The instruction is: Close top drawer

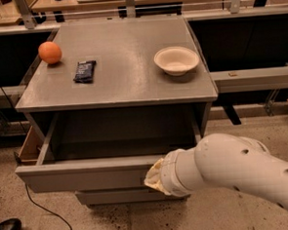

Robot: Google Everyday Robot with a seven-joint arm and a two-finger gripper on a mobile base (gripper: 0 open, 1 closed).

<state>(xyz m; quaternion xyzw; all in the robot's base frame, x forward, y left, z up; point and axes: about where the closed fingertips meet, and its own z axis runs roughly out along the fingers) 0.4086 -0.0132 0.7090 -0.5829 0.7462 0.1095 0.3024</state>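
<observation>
The top drawer [84, 174] is pulled far out of the grey cabinet; its flat grey front panel faces me and its grey inside [121, 138] looks empty. My white arm comes in from the lower right. The gripper [155, 178] sits at the end of it, right against the drawer's front panel, right of its middle. The arm's wrist hides most of the gripper.
On the cabinet top [122, 74] lie an orange [49, 52] at the left, a dark snack packet [85, 71] and a white bowl [176, 60] at the right. A lower drawer front [110, 197] shows beneath. A black cable [47, 210] runs over the speckled floor at the left.
</observation>
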